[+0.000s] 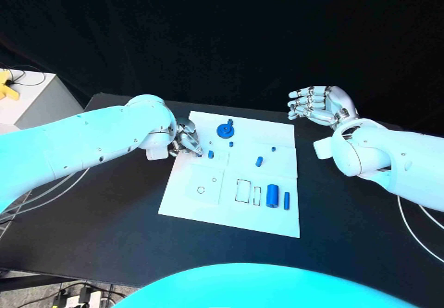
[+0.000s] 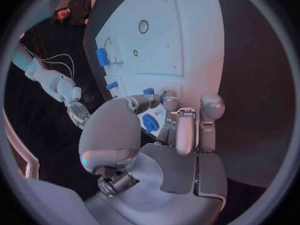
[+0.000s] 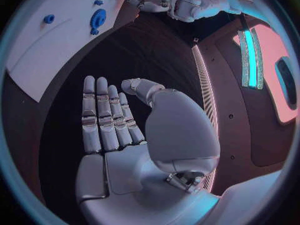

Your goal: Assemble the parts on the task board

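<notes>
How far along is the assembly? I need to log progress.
Nothing looks assembled: the blue parts lie loose on the task board. The left hand has its fingertips at a small part near the board's edge. The right hand hovers open, off the board.

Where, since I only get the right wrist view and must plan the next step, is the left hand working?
Observer: In the head view the left hand is over the left edge of the task board, at its far half, fingertips beside a small blue part.
Operator: Is it holding anything?
Observer: I cannot tell. In the left wrist view its fingers reach down around a blue piece, and any grip is hidden.
Operator: What lies at the board's near end?
Observer: A blue cylinder and a thin blue bar lie side by side near the right edge.
</notes>
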`<state>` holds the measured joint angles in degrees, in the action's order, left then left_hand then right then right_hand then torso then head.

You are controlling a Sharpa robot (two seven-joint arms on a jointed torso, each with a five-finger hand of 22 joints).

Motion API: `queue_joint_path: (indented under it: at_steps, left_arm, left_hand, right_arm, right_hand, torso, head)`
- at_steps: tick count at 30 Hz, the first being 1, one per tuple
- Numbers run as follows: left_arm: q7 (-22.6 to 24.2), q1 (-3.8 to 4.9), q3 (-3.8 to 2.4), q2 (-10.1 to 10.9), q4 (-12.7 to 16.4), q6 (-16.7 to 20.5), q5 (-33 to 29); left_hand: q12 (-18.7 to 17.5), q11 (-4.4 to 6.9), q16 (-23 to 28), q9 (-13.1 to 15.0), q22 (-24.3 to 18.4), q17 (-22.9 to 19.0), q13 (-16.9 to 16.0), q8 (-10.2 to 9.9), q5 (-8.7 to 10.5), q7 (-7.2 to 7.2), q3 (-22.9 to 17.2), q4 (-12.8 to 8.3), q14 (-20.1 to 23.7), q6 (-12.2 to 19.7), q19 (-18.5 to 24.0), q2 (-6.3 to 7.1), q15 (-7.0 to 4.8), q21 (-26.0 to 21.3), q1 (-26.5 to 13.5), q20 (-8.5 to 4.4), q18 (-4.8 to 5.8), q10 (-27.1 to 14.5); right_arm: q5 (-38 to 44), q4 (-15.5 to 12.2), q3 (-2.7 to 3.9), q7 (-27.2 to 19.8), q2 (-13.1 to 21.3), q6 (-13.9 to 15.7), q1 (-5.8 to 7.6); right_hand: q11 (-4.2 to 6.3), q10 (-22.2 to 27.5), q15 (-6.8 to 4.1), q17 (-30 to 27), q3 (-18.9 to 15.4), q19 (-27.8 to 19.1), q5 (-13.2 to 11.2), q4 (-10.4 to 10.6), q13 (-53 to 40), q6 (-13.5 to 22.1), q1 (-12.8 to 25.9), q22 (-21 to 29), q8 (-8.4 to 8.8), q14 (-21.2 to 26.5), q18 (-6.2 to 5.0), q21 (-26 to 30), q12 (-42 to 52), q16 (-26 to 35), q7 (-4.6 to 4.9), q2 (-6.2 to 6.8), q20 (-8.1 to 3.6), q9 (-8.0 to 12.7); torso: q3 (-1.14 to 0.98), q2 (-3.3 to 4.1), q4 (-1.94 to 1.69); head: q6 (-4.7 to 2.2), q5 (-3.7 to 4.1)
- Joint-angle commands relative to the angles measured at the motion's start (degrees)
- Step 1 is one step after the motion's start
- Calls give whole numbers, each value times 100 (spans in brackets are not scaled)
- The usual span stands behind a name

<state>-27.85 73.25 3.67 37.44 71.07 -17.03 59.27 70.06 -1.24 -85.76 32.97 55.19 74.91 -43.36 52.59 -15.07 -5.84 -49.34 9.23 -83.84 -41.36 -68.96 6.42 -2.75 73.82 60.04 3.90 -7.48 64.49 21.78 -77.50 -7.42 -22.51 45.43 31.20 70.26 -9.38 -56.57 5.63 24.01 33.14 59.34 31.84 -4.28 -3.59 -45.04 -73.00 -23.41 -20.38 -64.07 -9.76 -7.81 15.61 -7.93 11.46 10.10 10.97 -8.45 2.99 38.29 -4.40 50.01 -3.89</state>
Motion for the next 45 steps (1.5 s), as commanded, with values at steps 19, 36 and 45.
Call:
queue_joint_path:
  at_steps: [19, 36, 45]
  left_arm:
    - [28, 20, -6, -55, -36, 38, -14]
    - [-29, 104, -8, -249, -300, -580, 322]
    - [-2, 133, -15, -238, -301, -761, 258]
  left_hand:
    - [126, 31, -1, -23, 88, 483, -274, -92, -87, 49, -1338, -1455, -279, -161, 13, 1, 12, 72, -194, -15, 7, 117]
    - [334, 129, -138, -76, 353, 807, -876, -414, -1118, 152, -1164, -1752, -408, -615, -132, 43, -79, 281, -418, -107, 53, 554]
    - [370, 152, -167, -62, 450, 879, -1004, -478, -1276, 176, -1145, -1827, -435, -710, -198, 45, -100, 340, -456, -126, 73, 655]
  right_arm:
    - [68, -14, 2, -3, 1, -159, -1]
    - [77, -1, 2, 16, -12, -201, -1]
    - [78, 10, 1, 19, -22, -219, -2]
  right_hand:
    - [-23, -34, 44, -12, 15, -49, 7, -15, 3, -47, 34, 10, 46, 0, -8, 24, -46, 39, 204, -8, 3, 10]
    - [-27, -31, 53, -30, 16, -67, 9, -24, 4, -56, 41, 27, 64, 18, -2, 37, -66, 60, 204, -6, 8, 16]
    - [-29, -28, 57, -38, 17, -76, 10, -26, 5, -58, 45, 35, 71, 26, 0, 44, -74, 69, 205, -7, 11, 18]
  torso:
    - [-5, 4, 7]
    - [-4, -1, -2]
    - [-1, -3, 2]
  head:
    - [-1, -2]
    - [-1, 6]
    - [-1, -4]
